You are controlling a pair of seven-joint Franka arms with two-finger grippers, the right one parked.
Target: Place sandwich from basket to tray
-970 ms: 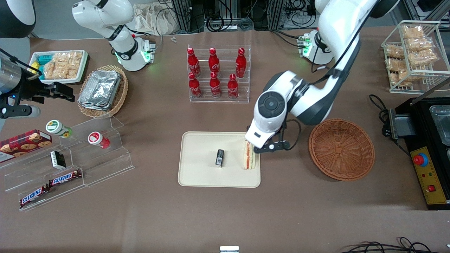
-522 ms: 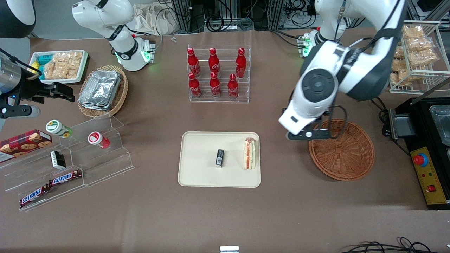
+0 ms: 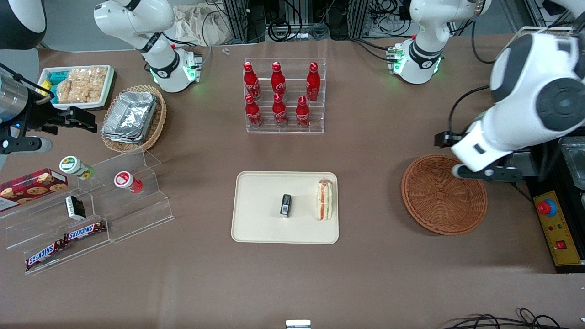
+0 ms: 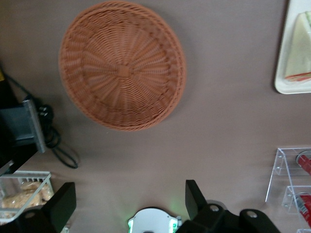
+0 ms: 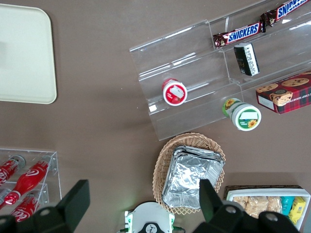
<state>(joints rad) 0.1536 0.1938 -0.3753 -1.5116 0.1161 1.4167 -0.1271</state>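
We see left arm bent at right edge of front frame, wrist pointing down. Gripper (image 3: 486, 172) (image 4: 129, 199) hangs raised, fingers (image 4: 63, 204) spread wide, apparently holding nothing between them, though front view partly hides them.

pincer (image 3: 486, 173) released sandwich (image 3: 325, 206), withdrew above basket (image 3: 444, 194)

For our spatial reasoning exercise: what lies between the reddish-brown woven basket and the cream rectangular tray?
Only bare brown table, per the front view. The open end effector hovers over the basket's rim, away from the tray.
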